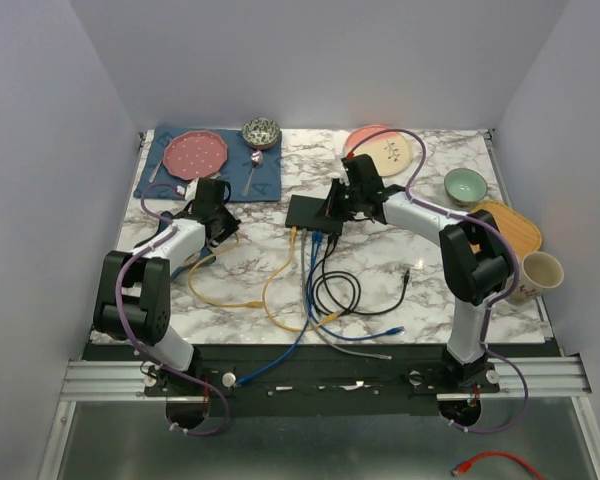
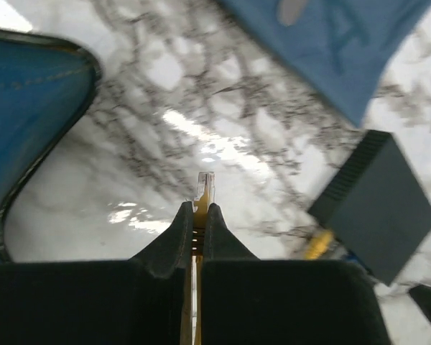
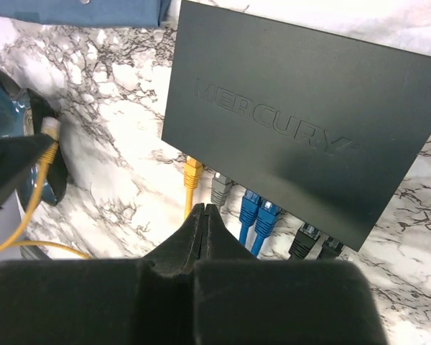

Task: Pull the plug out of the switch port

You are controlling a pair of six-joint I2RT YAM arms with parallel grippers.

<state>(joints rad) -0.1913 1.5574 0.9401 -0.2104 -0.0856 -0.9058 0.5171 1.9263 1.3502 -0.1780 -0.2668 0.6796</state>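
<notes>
The black switch (image 1: 315,213) lies flat mid-table, also in the right wrist view (image 3: 302,129) and the left wrist view (image 2: 377,205). Along its near edge sit a yellow plug (image 3: 192,175), a grey plug (image 3: 220,189), two blue plugs (image 3: 257,210) and two black plugs (image 3: 304,239). My right gripper (image 3: 204,208) is shut and empty, its tips just in front of the grey plug. My left gripper (image 2: 198,208) is shut on a free yellow cable plug (image 2: 205,185) left of the switch (image 1: 223,215), apart from it.
A blue placemat (image 1: 210,165) at back left carries a pink plate (image 1: 195,153), a patterned bowl (image 1: 261,132) and a spoon. A peach plate (image 1: 385,150), green bowl (image 1: 465,185), wooden tray (image 1: 510,225) and cup (image 1: 540,272) stand right. Loose cables (image 1: 320,290) trail in front.
</notes>
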